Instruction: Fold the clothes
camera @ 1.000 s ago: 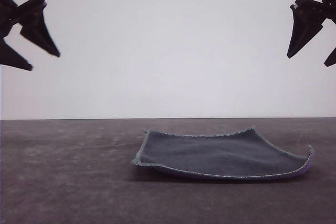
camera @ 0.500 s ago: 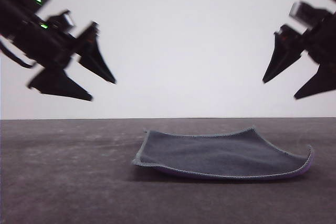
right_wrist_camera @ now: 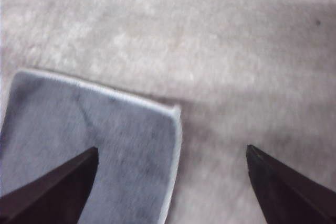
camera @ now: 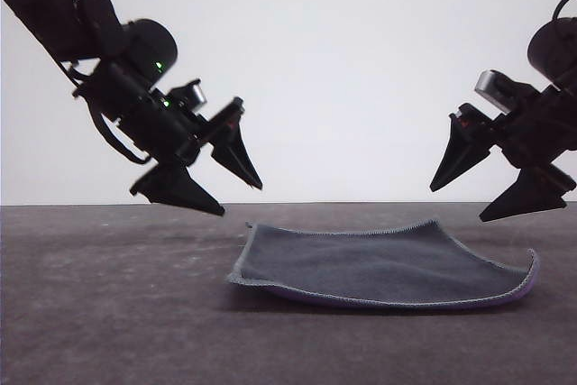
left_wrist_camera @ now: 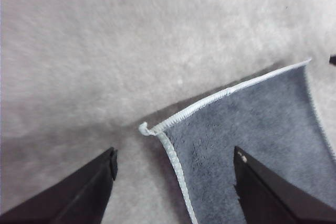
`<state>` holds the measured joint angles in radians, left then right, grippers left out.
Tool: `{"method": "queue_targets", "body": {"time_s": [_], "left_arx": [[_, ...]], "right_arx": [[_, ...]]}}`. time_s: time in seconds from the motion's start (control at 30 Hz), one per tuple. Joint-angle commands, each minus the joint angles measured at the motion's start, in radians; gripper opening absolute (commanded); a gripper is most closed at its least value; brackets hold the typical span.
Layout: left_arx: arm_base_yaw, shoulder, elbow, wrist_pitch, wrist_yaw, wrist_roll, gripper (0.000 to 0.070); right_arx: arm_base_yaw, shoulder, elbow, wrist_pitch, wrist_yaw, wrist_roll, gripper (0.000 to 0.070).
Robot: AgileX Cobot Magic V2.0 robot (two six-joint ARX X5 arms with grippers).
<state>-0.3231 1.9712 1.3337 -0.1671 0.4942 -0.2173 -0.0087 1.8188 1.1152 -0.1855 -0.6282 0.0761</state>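
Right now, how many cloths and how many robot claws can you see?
Small square dark grey soft cloth with light grey stitched edging: 1
Black robot grippers: 2, the left gripper and the right gripper, both open above the grey table
Total: 3

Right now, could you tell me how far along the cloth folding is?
No fold is made yet: the cloth lies spread on the table, dark grey face up. In hand is the approach: the left gripper and right gripper are open above its opposite ends, neither touching it. Grasping the edges and folding remain.
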Motion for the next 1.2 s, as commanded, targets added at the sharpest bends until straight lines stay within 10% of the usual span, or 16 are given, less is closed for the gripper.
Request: {"method": "queue_targets", "body": {"time_s": [0.0, 1.17], "left_arx": [[-0.010, 0.039, 0.028, 0.002, 0.005, -0.010, 0.0430], [-0.065, 0.106, 0.034, 0.077, 0.001, -0.088, 0.0428]], "right_arx": [[0.005, 0.031, 0.029, 0.001, -0.008, 0.006, 0.0574], [0.071, 0.151, 0.073, 0.070, -0.053, 0.021, 0.0467]]}}
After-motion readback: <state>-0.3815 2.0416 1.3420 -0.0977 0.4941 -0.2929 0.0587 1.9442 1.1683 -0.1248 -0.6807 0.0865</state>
